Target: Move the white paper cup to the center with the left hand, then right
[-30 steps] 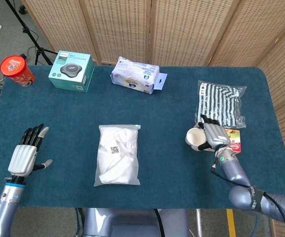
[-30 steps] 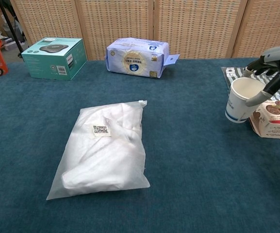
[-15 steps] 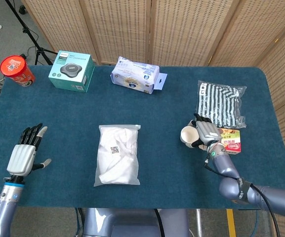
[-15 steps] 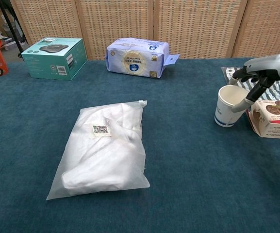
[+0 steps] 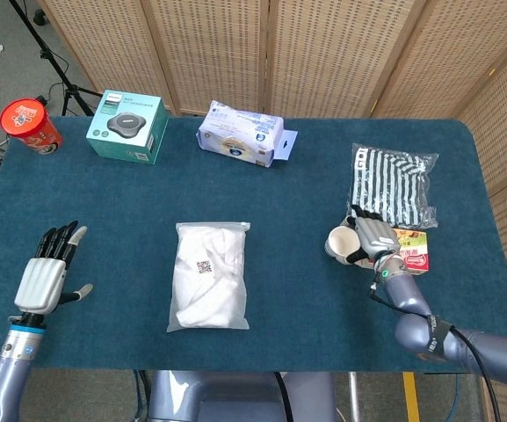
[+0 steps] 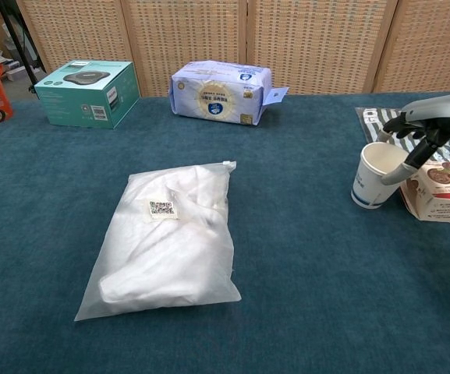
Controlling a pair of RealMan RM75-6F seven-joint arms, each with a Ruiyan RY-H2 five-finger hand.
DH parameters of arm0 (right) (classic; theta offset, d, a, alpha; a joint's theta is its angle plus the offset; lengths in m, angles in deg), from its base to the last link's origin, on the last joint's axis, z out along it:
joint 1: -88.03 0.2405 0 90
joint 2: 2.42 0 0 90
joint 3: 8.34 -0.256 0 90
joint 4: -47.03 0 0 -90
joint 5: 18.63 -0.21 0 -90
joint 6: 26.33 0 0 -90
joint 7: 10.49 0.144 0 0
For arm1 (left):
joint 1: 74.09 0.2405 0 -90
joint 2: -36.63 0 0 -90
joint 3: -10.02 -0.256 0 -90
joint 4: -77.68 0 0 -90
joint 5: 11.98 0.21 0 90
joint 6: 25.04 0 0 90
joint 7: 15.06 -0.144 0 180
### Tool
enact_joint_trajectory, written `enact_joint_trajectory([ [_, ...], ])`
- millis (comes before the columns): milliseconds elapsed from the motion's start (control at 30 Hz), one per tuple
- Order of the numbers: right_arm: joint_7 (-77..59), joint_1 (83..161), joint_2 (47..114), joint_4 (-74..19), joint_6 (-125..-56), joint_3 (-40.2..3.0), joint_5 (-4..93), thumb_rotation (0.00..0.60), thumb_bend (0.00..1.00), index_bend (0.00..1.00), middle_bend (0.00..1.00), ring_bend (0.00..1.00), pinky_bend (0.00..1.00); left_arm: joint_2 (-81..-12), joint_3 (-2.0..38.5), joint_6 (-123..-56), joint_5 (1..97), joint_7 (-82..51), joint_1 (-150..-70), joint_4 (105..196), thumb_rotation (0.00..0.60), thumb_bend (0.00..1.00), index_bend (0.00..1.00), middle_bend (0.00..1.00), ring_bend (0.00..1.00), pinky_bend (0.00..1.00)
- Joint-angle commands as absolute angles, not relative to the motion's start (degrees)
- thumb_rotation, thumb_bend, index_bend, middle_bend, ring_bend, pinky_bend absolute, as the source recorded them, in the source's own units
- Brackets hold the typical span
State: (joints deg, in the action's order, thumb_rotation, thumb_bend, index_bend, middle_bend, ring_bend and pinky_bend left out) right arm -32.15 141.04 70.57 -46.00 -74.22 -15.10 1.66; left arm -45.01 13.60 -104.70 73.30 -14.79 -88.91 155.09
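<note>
the right hand (image 5: 373, 239) grips the white paper cup (image 5: 341, 244), fingers (image 6: 412, 125) draped over the far rim and the thumb lying along the near wall, seen best from the chest view. the cup stands tilted a little on the blue table (image 5: 297, 193), its open mouth showing, on the inner side of that hand. just on the hand's outer side lies a snack box (image 6: 443, 191), touching or almost touching the cup, and beyond the hand is a striped packet (image 5: 392, 185). the left hand (image 5: 47, 271) is well apart at the other end of the table, released and flat, fingers spread, holding nothing. between the two hands lies a clear bag of white cloth (image 6: 170, 238). far beyond the left hand stand a teal box (image 5: 128, 127) and a red tub (image 5: 30, 126).
</note>
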Motion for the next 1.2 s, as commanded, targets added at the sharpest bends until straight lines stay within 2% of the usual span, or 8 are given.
enact_joint_trajectory([
  [33, -32.42, 141.24, 70.04, -46.52, -73.42, -14.90, 1.29, 0.600, 0.22, 0.18, 0.00, 0.00, 0.00, -44.91, 13.65, -104.82, 73.35, -14.65, -88.89, 155.16, 0.600, 0.14, 0.01, 0.00, 0.00, 0.00],
  [267, -32.26, 141.52, 69.29, -47.12, -72.37, -14.83, 0.82, 0.600, 0.11, 0.00, 0.00, 0.00, 0.00, -44.75, 13.69, -104.87, 73.37, -14.29, -88.86, 155.17, 0.600, 0.14, 0.01, 0.00, 0.00, 0.00],
  [400, -31.95, 141.57, 69.04, -47.36, -72.20, -14.88, 1.00, 0.600, 0.05, 0.00, 0.00, 0.00, 0.00, -44.67, 13.73, -104.97, 73.42, -14.18, -88.84, 155.22, 0.600, 0.14, 0.01, 0.00, 0.00, 0.00],
  [633, -32.62, 141.79, 67.27, -49.68, -73.57, -14.68, 1.18, 0.600, 0.05, 0.00, 0.00, 0.00, 0.00, -44.51, 13.91, -105.02, 73.25, -14.04, -88.81, 155.27, 0.600, 0.13, 0.00, 0.00, 0.00, 0.00],
  [900, -36.23, 142.00, 56.05, -65.55, -80.62, -14.86, 2.08, 0.600, 0.07, 0.00, 0.00, 0.00, 0.00, -43.94, 14.09, -105.66, 73.39, -13.13, -88.57, 155.80, 0.600, 0.13, 0.00, 0.00, 0.00, 0.00],
  [1000, -33.73, 137.66, 51.23, -73.69, -85.64, -14.66, 10.28, 0.600, 0.11, 0.00, 0.00, 0.00, 0.00, -43.64, 14.13, -106.36, 73.67, -12.92, -88.33, 156.18, 0.600, 0.13, 0.00, 0.00, 0.00, 0.00],
  [1033, -32.13, 134.12, 50.79, -75.57, -89.33, -13.56, 17.80, 0.600, 0.11, 0.00, 0.00, 0.00, 0.00, -43.53, 14.18, -106.75, 73.76, -12.88, -88.18, 156.40, 0.600, 0.13, 0.00, 0.00, 0.00, 0.00],
  [1200, -29.40, 121.47, 56.95, -67.33, -103.30, -5.85, 44.43, 0.600, 0.10, 0.00, 0.00, 0.00, 0.00, -43.44, 14.20, -108.01, 74.14, -14.04, -87.69, 157.10, 0.600, 0.13, 0.00, 0.00, 0.00, 0.00],
])
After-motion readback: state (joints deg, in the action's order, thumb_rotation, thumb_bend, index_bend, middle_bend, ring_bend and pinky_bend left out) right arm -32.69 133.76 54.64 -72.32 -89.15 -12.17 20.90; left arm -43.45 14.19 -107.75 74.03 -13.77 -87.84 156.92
